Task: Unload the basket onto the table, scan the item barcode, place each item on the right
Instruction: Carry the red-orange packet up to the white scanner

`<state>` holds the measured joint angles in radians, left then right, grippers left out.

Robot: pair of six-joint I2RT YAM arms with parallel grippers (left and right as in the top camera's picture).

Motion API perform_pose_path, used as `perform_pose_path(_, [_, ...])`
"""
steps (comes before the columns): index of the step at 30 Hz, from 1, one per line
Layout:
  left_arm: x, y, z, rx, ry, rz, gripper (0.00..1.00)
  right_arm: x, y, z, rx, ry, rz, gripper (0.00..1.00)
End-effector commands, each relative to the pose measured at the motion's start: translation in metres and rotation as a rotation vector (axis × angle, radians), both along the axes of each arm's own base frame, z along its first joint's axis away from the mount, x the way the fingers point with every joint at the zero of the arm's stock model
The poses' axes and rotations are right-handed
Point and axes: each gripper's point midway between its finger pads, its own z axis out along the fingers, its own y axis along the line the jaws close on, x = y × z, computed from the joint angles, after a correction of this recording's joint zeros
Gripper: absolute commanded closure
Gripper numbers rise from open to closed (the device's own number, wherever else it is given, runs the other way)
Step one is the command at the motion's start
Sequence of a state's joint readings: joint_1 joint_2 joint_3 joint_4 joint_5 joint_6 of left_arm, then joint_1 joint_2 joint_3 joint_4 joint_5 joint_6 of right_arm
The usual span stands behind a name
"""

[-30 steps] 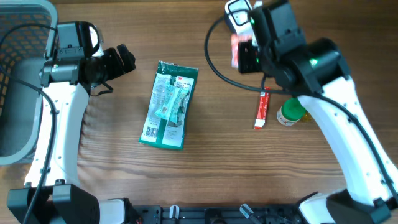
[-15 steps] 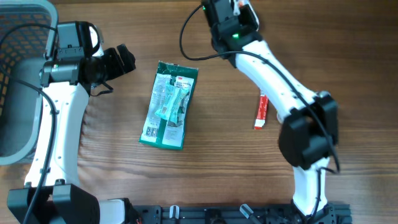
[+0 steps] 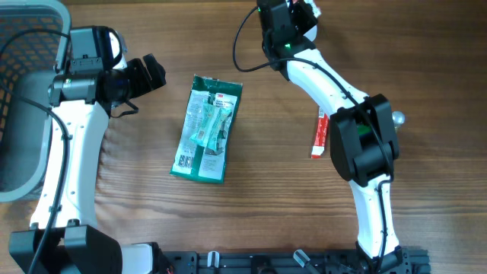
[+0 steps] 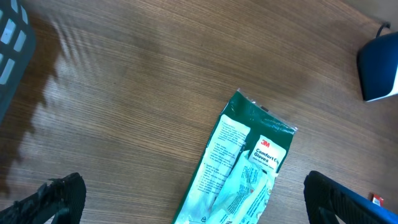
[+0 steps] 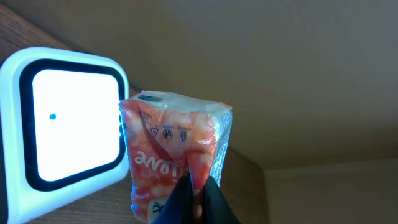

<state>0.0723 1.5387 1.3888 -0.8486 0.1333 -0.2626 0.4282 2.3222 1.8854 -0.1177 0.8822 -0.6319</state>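
My right gripper (image 5: 196, 194) is shut on the lower edge of an orange-and-white plastic packet (image 5: 174, 146), pinching it between dark fingers. The packet stands upright right beside the white scanner (image 5: 62, 121), whose square window glows bright. In the overhead view the right gripper (image 3: 292, 15) reaches to the table's far edge, and its wrist hides the packet. At the left my left gripper (image 3: 152, 72) hangs open, holding nothing. A green glove packet (image 3: 207, 128) lies flat on the table, and in the left wrist view the left gripper (image 4: 194, 208) hangs above this green packet (image 4: 245, 162).
A grey mesh basket (image 3: 23, 91) stands at the far left. A red-and-white tube (image 3: 319, 133) lies on the wood beside the right arm's elbow. A dark blue object (image 4: 379, 68) shows at the right edge of the left wrist view.
The right arm has swung from the right side to the far middle edge of the table, carrying the orange packet up to the scanner. The left arm has not moved.
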Motion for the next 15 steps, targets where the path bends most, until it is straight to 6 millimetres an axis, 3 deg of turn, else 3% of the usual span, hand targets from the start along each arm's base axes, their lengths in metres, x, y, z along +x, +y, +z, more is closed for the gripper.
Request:
perform_pose_path(1, [0.002, 0.0, 0.006, 0.003, -0.02, -0.019, 0.0, 0.003, 0.007, -0.013, 0.067, -0.008, 0.008, 0.96])
perform_pose_path(5, [0.002, 0.0, 0.006, 0.003, -0.019, -0.019, 0.0, -0.001, -0.011, 0.004, 0.051, -0.056, -0.075, 0.96])
perform_pose_path(8, [0.002, 0.0, 0.006, 0.003, -0.02, -0.019, 0.0, -0.012, -0.017, 0.043, 0.063, -0.106, -0.108, 0.96])
perform_pose_path(10, [0.002, 0.0, 0.006, 0.003, -0.02, -0.019, 0.0, -0.026, -0.016, 0.08, 0.132, -0.139, -0.097, 0.96])
perform_pose_path(13, [0.002, 0.0, 0.006, 0.003, -0.02, -0.019, 0.0, -0.058, -0.017, 0.133, 0.302, -0.159, -0.054, 0.96])
perform_pose_path(15, [0.002, 0.0, 0.006, 0.003, -0.02, -0.019, 0.0, -0.086, -0.014, 0.152, 0.476, -0.129, -0.03, 0.96])
